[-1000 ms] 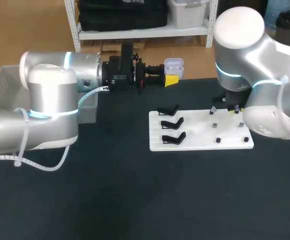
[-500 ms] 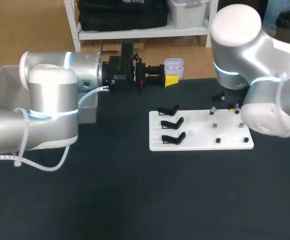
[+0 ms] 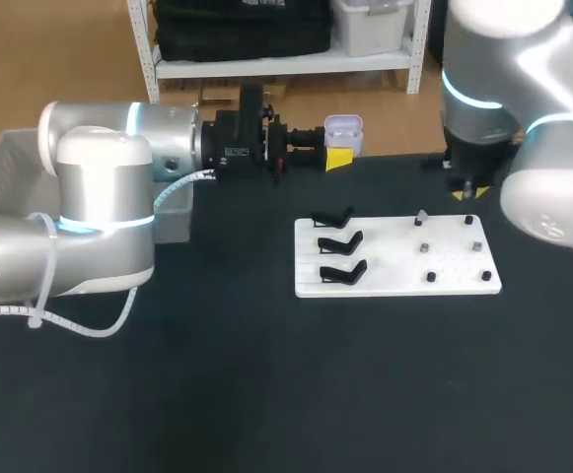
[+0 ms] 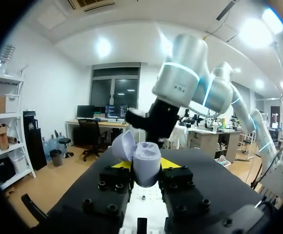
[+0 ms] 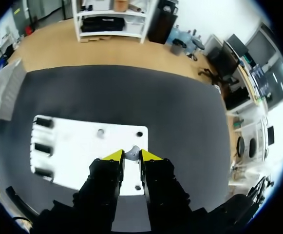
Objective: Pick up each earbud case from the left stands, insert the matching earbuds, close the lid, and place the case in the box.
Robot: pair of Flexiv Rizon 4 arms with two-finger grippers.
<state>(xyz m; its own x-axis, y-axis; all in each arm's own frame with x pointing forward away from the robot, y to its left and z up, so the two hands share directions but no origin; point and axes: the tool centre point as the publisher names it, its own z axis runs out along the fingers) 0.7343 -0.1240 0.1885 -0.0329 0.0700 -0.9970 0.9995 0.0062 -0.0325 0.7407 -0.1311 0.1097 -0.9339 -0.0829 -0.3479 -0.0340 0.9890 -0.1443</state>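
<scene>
Box [image 3: 10, 163]: a clear bin is seen at the table's left edge, behind the left arm.
Left gripper [image 3: 337, 157]: clenched on the case [image 3: 343, 128], which is held aloft over the table's far edge, lid open.
Stands [image 3: 337, 243]: three black ones are lined along the left side of the white board [image 3: 394, 261].
Right gripper [image 5: 126, 155]: a small white earbud [image 5: 132, 152] is pinched between the yellow tips, above the board's far right part.
</scene>
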